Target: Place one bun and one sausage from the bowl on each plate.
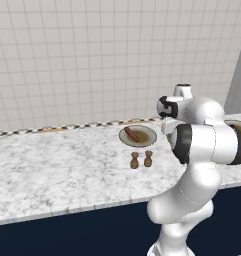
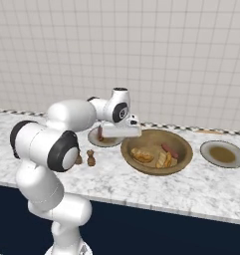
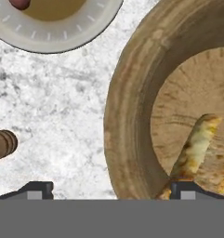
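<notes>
The bowl sits on the marble counter between the two plates. It holds two buns and one sausage. The near plate, to the bowl's left in the right base view, already carries a sausage but no visible bun. The far plate, on the bowl's right, appears bare.

The gripper hovers above the bowl's left rim with its jaws spread wide and nothing between them. In the hand view, one fingertip is over bare counter and the other over the bowl's interior, just beside a bun.

Judged step: reaching into the bowl for the next item, most likely a bun for the near plate. The next move calls for shifting the hand further over the bowl's centre, aligning the jaws across the bun's narrow width, then descending.

Two small brown shakers stand on the counter in front of the near plate. They lie close to the transfer path between bowl and plate and could be struck by a low carry. The bowl's thick rim also demands clearance on entry.
</notes>
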You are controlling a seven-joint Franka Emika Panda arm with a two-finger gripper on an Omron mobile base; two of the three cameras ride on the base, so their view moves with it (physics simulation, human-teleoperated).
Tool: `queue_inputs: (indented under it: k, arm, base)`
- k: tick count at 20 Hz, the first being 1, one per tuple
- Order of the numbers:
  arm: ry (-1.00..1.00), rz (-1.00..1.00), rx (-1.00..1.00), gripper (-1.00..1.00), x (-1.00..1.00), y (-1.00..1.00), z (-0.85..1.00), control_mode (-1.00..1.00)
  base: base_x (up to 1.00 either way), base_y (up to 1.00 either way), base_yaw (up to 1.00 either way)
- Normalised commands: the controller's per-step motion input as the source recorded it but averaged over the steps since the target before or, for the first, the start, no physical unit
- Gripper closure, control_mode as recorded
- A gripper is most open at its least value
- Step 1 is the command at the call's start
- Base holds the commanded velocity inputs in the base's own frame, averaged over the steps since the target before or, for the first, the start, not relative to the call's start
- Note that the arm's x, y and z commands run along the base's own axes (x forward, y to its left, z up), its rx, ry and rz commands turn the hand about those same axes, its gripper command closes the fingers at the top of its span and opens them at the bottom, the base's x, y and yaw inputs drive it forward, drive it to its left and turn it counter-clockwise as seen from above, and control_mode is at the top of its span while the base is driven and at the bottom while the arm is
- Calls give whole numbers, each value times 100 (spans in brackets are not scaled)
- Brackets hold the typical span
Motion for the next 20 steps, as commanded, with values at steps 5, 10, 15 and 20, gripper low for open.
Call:
queue_inputs:
  k: [5,10,15,20]
  arm:
    - [4,-10,0,-100,0,-67,0,-100]
    - [7,-8,0,-100,0,-31,-8,-100]
    - [7,-6,0,-100,-5,-8,-23,-100]
    - [1,-7,0,-100,-39,0,0,-100]
  base:
    - [0,0,0]
    - [0,0,0]
    - [0,0,0]
    - [0,0,0]
